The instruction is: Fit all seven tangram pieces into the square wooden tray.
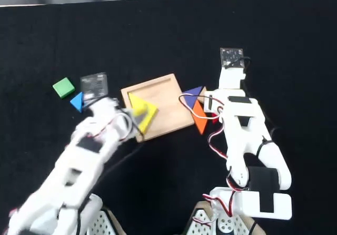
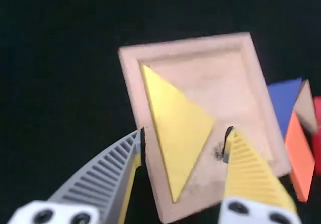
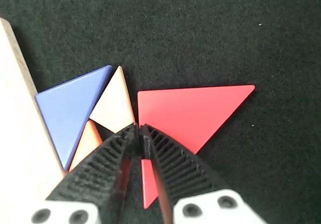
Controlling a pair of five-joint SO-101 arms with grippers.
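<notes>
Item 1. Green square (image 1: 63, 87) and small blue triangle (image 1: 77, 101): loose on the black surface (image 1: 158, 35), well behind the left hand's outer side.

Item 2. Left hand (image 2: 183, 138): fingers apart. One is outside the wooden tray (image 2: 195, 45), the other over its floor.

Item 3. Large yellow triangle (image 2: 175, 128): lies flat in the tray between those fingers, long edge along the left wall.

Item 4. Blue triangle (image 3: 75, 108), tan triangle (image 3: 115, 108), orange piece (image 1: 199, 120) and red triangle (image 3: 190, 113): clustered just outside the tray, at the right hand's tips.

Item 5. Right hand (image 3: 139, 133): fingers together, gripping nothing, tips where the cluster's corners meet.

Handling note: the step looks like seating the yellow triangle. Keep its long edge flush to the wall and its corner tucked home. Lift the left hand straight up so that neither finger drags the piece or nudges the tray.
</notes>
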